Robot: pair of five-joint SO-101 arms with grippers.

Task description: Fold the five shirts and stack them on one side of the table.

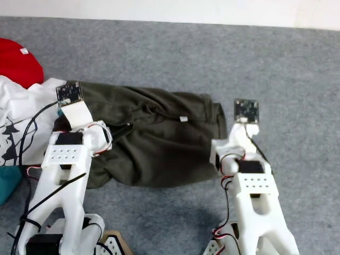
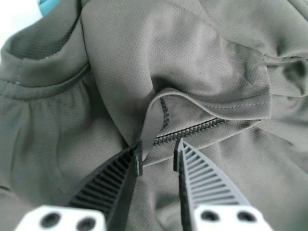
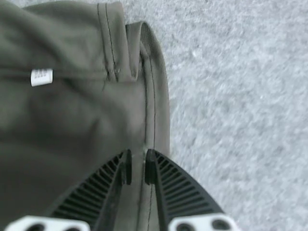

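An olive shirt [image 1: 159, 143] lies crumpled across the middle of the grey table. The left arm [image 1: 69, 149] stands over its left end and the right arm [image 1: 249, 175] at its right end. My left gripper [image 2: 158, 159] is open just above the olive shirt [image 2: 192, 62], and a stitched hem fold [image 2: 192, 129] runs down between its fingertips. At the right edge of the olive shirt [image 3: 72, 125], my right gripper [image 3: 136, 166] is slightly open above the seam, with nothing held between the pads. A white tag [image 3: 41, 76] shows on the cloth.
A white printed shirt [image 1: 21, 117], a red shirt [image 1: 18, 64] and a teal shirt [image 1: 8, 183] are heaped at the left edge, partly under the olive one. Bare grey table [image 1: 287, 69] stretches to the right and along the back.
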